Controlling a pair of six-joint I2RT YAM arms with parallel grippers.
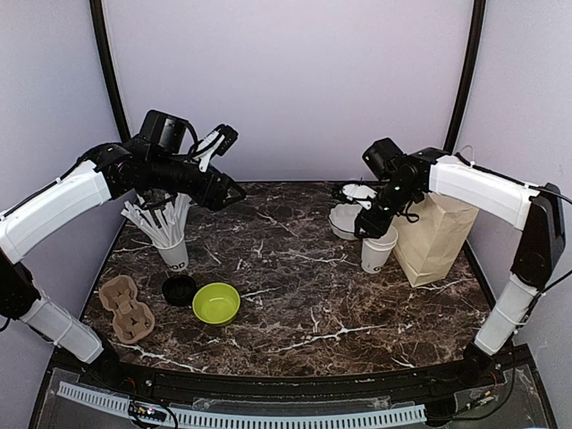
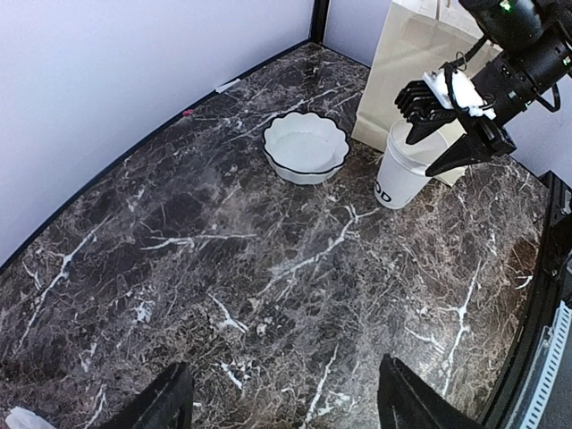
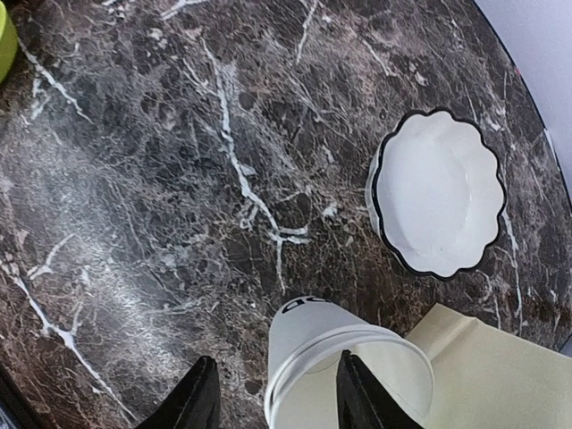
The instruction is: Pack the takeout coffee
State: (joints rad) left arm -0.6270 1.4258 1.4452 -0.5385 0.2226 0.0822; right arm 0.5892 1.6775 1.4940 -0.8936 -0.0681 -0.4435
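A: Cup [image 1: 379, 253] stands unlidded on tabletop [image 1: 295, 299], beside bag [image 1: 433, 237]. Right fingers [image 3: 201, 398] half-wide astride its rim, not clamped. Left fingers [image 2: 170, 407] wide, empty.
B: Likely light and easily crushed. Best gripped gently, just below the rim.
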